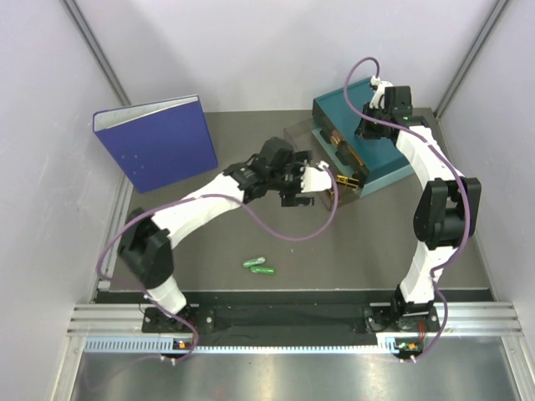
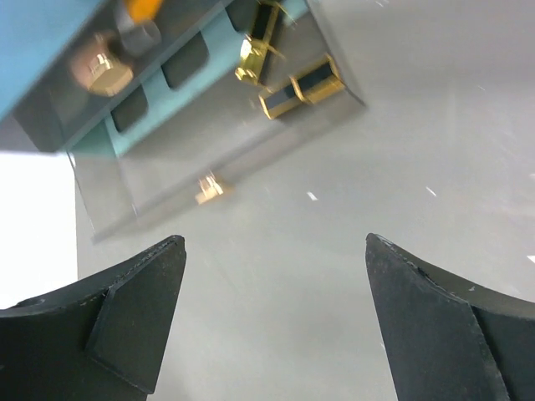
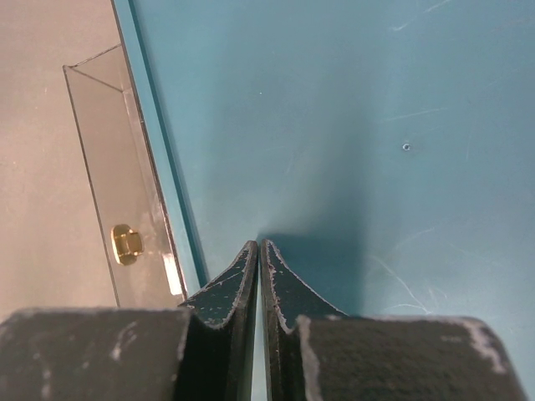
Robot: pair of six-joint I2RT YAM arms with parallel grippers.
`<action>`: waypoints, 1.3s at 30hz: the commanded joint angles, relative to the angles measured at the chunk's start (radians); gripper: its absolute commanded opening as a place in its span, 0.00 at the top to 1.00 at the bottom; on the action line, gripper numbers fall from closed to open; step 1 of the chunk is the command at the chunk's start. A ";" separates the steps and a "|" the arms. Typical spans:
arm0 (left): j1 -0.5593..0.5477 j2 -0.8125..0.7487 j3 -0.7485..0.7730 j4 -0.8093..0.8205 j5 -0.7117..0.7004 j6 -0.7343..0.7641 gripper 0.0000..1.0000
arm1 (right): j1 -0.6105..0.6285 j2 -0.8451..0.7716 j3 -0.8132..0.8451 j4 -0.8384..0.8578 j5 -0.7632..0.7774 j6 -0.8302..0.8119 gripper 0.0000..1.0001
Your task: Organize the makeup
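Capsules [image 1: 259, 266], two, green, glossy, rounded, lie loose on the matte table [image 1: 376, 251]. Left gripper [image 2: 274, 242], jaws wide and empty, hangs beside the clear drawer [image 2: 167, 184] holding squared gold-and-black cases [image 2: 301, 86]; right gripper [image 3: 260, 246], fingers together, hovers above the smooth teal box [image 3: 376, 125]. Advice: pinch one capsule across its width, lest it roll

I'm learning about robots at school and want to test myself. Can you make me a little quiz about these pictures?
1. Fill the gap: the left gripper is ____ and holds nothing.
2. True or false: the right gripper is shut, above the top of the teal box.
3. Where do the two green capsules lie?
A. on the teal box
B. on the table
C. in the left gripper

Key: 1 open; 2 true; 3 B.
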 commanded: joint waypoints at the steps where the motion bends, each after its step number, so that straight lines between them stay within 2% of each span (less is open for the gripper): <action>1: 0.001 -0.154 -0.149 -0.069 -0.010 -0.051 0.06 | 0.014 0.076 -0.063 -0.177 0.000 -0.004 0.95; 7: 0.001 -0.229 -0.222 -0.248 -0.015 -0.077 0.07 | 0.014 0.085 -0.057 -0.177 -0.006 -0.001 0.95; 19: 0.001 -0.177 -0.263 -0.456 0.045 -0.120 0.14 | 0.014 0.093 -0.043 -0.184 -0.006 -0.001 0.94; 30: 0.001 -0.073 -0.282 -0.516 0.123 -0.104 0.18 | 0.013 0.096 -0.042 -0.185 -0.008 -0.004 0.94; 39: 0.000 0.011 -0.274 -0.536 0.135 -0.085 0.20 | 0.014 0.092 -0.050 -0.181 -0.006 -0.007 0.94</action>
